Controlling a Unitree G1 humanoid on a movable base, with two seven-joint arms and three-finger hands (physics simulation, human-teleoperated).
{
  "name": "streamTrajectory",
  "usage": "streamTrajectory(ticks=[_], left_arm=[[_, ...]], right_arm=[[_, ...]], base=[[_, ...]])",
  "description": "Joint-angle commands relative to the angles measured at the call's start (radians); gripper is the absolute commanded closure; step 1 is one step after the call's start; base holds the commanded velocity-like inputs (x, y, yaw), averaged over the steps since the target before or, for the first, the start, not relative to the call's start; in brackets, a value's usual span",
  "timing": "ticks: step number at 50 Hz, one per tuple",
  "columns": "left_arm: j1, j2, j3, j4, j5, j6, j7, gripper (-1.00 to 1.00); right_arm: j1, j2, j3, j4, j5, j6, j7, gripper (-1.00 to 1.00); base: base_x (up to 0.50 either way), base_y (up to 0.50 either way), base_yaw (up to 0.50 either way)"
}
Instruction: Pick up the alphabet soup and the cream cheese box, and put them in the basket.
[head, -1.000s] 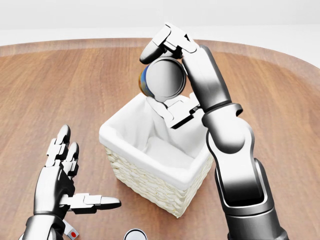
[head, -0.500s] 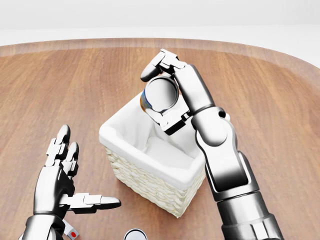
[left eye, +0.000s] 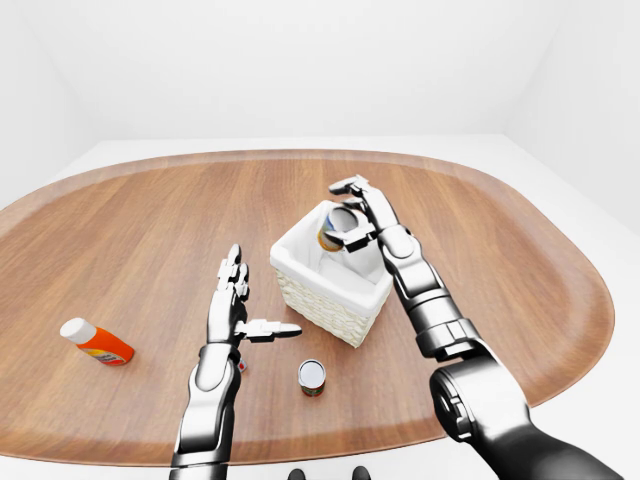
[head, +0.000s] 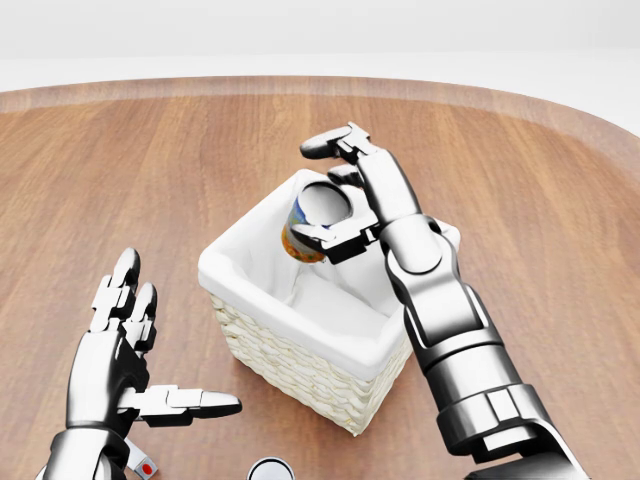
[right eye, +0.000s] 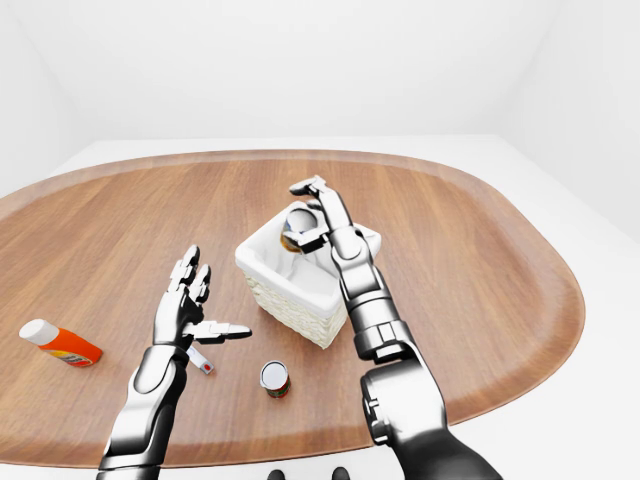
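The alphabet soup can (head: 316, 222) hangs tilted over the mouth of the white-lined wicker basket (head: 262, 348), its metal end facing me. My right hand (head: 318, 192) is above the basket with its upper fingers (head: 338, 143) lifted clear of the can, while the thumb (head: 335, 241) lies under it. My left hand (head: 170, 345) is open and flat to the left of the basket, holding nothing. A small white and red thing (right eye: 200, 360), possibly the cream cheese box, lies on the table under the left wrist, mostly hidden in the head view.
A second can (left eye: 312, 377) stands upright on the wooden table (left eye: 130, 240) below the basket. An orange bottle with a white cap (left eye: 95, 342) lies at the table's far left. The table's curved edge runs close below my arms.
The right hand came down from above the basket's top edge to its mouth and spread its fingers off the can. The can has tipped and sunk toward the basket. The left hand stayed still.
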Motion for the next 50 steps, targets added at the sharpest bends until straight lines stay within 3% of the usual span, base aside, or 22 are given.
streamTrajectory(ticks=[1,6,23,29,35,36,39,44,49,50], left_arm=[[-0.004,0.000,0.002,0.017,-0.003,-0.013,-0.003,-1.00],[0.000,0.000,0.001,0.001,-0.004,-0.001,-0.001,-1.00],[-0.003,0.002,0.005,0.009,-0.007,-0.009,0.000,-1.00],[0.004,0.004,0.007,-0.004,0.000,0.000,0.004,-1.00],[-0.001,0.013,0.013,0.013,0.044,-0.003,0.029,-1.00],[-0.007,0.018,0.015,0.031,0.075,-0.016,0.048,-1.00],[-0.008,0.020,0.021,0.029,0.083,-0.003,0.048,-1.00],[-0.008,0.040,0.034,-0.010,0.144,0.046,0.056,-1.00],[-0.011,0.061,0.062,-0.065,0.189,0.046,0.026,-1.00],[-0.012,0.074,0.071,-0.055,0.234,0.046,0.046,-1.00]], right_arm=[[-0.033,-0.007,-0.012,0.081,0.059,0.000,-0.022,-1.00],[-0.011,-0.005,-0.014,0.013,0.087,0.000,-0.015,-1.00],[0.092,0.005,-0.001,-0.264,0.135,0.000,0.012,-1.00],[0.160,-0.003,-0.002,-0.359,0.134,0.000,0.025,-1.00],[0.271,-0.010,0.003,-0.540,0.125,0.000,0.039,-1.00],[0.307,-0.012,0.008,-0.601,0.117,0.000,0.046,-1.00],[0.363,-0.014,0.009,-0.680,0.097,0.000,0.055,-1.00],[0.470,-0.017,0.002,-0.782,0.075,0.000,0.075,-1.00],[0.548,-0.014,-0.005,-0.857,0.085,0.000,0.085,-1.00],[0.581,-0.013,-0.006,-0.907,0.091,0.000,0.093,-1.00]], base=[[0.00,0.00,0.00],[0.00,0.00,0.00],[0.00,0.00,0.00],[0.00,0.00,0.00],[0.00,0.00,0.00],[0.00,0.00,0.00],[0.00,0.00,0.00],[0.00,0.00,0.00],[0.00,0.00,0.00],[0.00,0.00,0.00]])
